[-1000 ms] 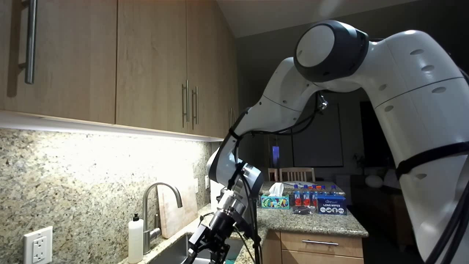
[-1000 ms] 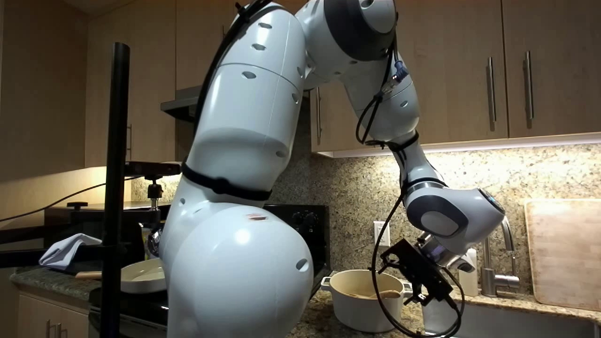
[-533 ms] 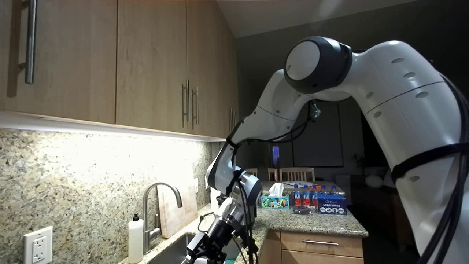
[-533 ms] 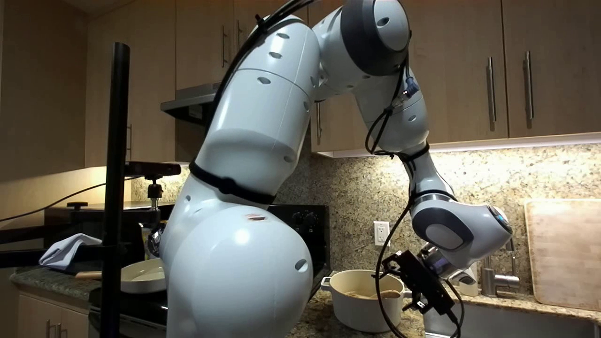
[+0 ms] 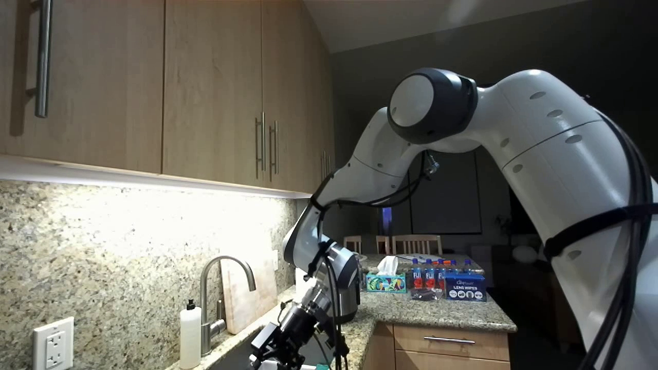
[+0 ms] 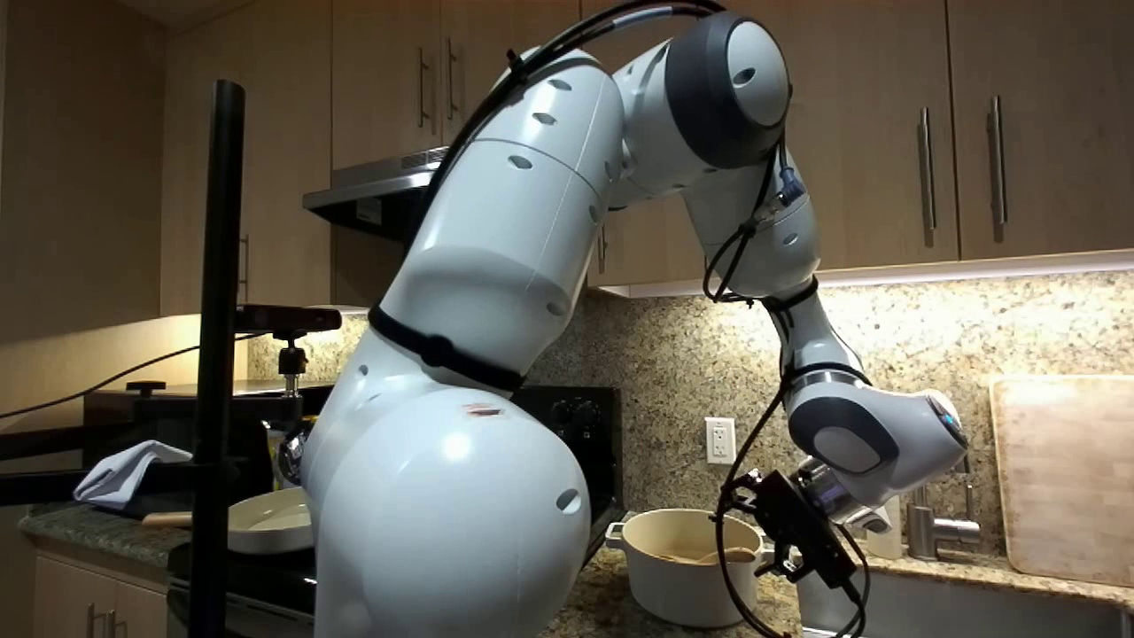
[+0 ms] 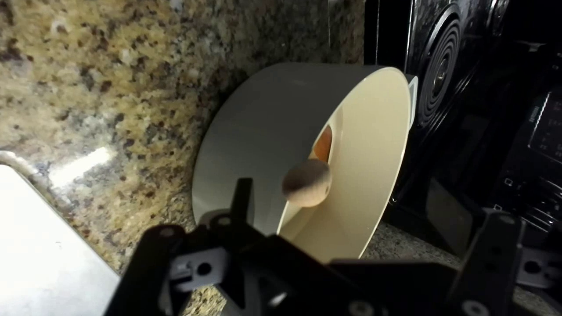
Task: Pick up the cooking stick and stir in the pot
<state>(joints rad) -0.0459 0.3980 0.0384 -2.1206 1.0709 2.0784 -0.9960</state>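
Taking 12 o'clock as the top of each view, the jaws stand spread wide in the wrist view, one at 9 o'clock, the other at 3. The round end of the cooking stick [image 7: 307,183] shows between them, nearer the jaw at 9; whether it lies inside the gap or beyond it, and whether either jaw touches it, cannot be told. The stick reaches out of the pot [image 7: 263,123], and in an exterior view the stick [image 6: 731,556] meets the rim at about 4 o'clock, near the jaws.

From the pot in the wrist view, the black stove [image 7: 439,74] sits at 2 to 3 o'clock, its edge just beside the pot. The speckled table [image 7: 131,109] opens out from 9 to 11 o'clock. In an exterior view the sink [image 6: 974,611] lies at 4 o'clock of the pot, a strip of table between them, with the tap [image 6: 923,532] at 3. The stone wall [image 6: 656,408] rises at 12, and the cabinets [image 6: 859,177] hang at 1, well apart from the jaws.
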